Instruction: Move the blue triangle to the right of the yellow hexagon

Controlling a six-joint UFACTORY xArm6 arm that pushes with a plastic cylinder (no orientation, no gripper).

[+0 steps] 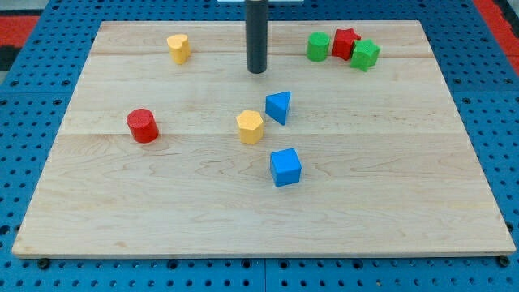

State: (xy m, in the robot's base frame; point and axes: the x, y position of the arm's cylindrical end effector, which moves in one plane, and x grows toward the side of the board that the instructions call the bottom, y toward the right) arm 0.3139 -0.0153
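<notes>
Wooden surface point(122, 203) on blue pegboard. No jaws, just my tip point(258, 70) far of blue triangle point(278, 106), which sits right-far of yellow hexagon point(250, 126). Nudge it nearer, gently.

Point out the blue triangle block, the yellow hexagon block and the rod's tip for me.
Blue triangle block point(278, 107): camera view, on its front face.
Yellow hexagon block point(250, 126): camera view, on its top face.
My tip point(258, 71): camera view, at the dark rod's very lower end, toward the view's top from both blocks.
</notes>
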